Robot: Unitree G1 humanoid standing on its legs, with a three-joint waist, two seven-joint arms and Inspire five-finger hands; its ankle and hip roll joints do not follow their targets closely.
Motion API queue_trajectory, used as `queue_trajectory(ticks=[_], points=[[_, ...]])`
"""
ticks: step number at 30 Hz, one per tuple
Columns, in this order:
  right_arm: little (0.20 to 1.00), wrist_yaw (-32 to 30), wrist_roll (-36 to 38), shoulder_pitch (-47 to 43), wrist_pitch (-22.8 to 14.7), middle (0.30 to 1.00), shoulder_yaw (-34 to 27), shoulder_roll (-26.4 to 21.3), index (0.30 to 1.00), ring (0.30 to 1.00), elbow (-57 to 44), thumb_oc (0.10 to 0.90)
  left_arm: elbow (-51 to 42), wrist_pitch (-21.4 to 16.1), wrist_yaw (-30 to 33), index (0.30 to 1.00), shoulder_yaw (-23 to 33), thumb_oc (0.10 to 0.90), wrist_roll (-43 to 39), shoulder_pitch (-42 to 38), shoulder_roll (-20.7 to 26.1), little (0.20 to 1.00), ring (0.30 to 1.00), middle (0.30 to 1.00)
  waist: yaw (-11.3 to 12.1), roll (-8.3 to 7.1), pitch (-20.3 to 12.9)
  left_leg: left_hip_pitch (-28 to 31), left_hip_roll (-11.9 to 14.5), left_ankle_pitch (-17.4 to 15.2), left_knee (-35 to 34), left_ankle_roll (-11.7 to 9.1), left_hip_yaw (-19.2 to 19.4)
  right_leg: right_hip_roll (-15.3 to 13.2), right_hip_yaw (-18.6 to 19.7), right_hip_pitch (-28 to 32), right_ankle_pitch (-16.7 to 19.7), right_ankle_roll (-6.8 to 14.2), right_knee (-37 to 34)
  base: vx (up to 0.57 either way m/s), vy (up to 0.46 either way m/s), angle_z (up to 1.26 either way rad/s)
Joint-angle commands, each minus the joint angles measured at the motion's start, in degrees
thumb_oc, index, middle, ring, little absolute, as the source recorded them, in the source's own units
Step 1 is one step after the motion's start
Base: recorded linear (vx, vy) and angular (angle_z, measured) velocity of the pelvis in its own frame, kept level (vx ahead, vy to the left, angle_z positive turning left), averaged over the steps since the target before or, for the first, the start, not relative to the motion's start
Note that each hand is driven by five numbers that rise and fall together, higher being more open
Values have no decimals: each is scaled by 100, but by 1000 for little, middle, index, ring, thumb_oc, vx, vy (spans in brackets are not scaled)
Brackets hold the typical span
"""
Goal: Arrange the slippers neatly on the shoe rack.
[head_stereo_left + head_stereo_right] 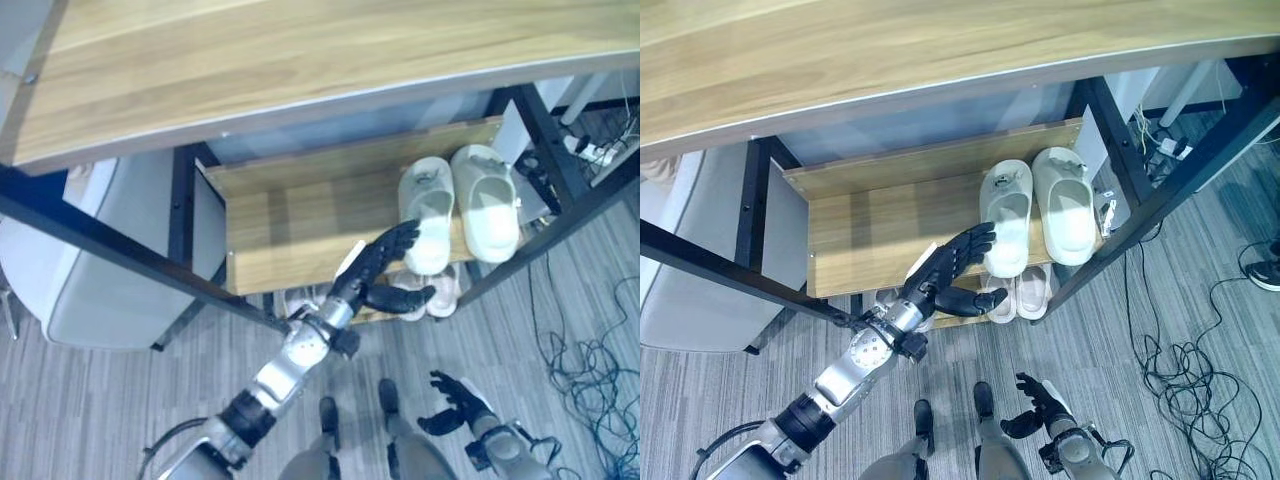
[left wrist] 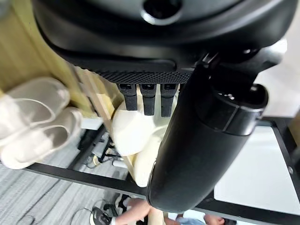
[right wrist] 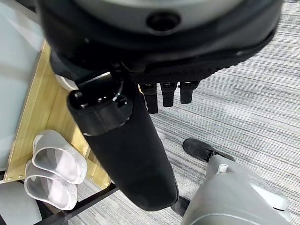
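The step in hand looks to be the squaring-up of the left cream slipper (image 1: 428,218) beside its mate, the right cream slipper (image 1: 487,203), on the wooden shelf (image 1: 300,225) of the shoe rack (image 1: 185,205). To do it well, a light sideways nudge at the heel is called for, so that the two heels end level and the soles parallel; a hard shove would likely send the slipper off the near edge or skew the pair.

The left hand (image 1: 385,268) is stretched out over the near edge of the shelf, fingers straight and spread, thumb held apart below them. Nothing is clasped. The fingertips (image 1: 980,238) are seen at the heel of the left cream slipper, touching it or just short of it; which one cannot be told.

A pinkish pair of slippers (image 1: 1020,293) is seen on the lower level, just under the thumb.

The right hand (image 1: 455,400) hangs low over the grey floor (image 1: 100,400), fingers loosely relaxed, holding nothing.
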Motion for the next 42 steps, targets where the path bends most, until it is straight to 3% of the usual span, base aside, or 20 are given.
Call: queue_trajectory(ticks=[1,12,22,42], points=[[900,-81,139,107,-275,900,75,-199,900,900,-329,800,235,-562,85,900,66,800,-83,-890,-633,900,900,900,-49,-159,-326,-22,4,-247,-47,-264,-6,-220,-271,12,-519,416,26,14,-1,-6],[900,-95,146,160,-287,900,60,-215,900,900,-306,800,322,-610,191,900,202,800,-128,-1042,-564,900,900,900,-80,-126,-371,-14,26,-250,-47,-273,24,-213,-287,5,-525,413,24,3,0,-3],[900,-55,99,255,-294,900,-35,-147,900,900,-201,800,-40,-595,187,900,748,800,98,-620,-16,900,900,900,39,-135,-411,-16,42,-235,-47,-284,-27,-211,-379,55,-557,396,25,0,0,1],[900,-70,113,156,-233,900,76,-124,900,900,-206,800,837,-486,303,900,604,800,188,-708,-337,900,900,900,-42,-297,-312,-125,75,-231,-47,-275,9,-200,-303,-117,-510,398,44,-1,-4,1]])
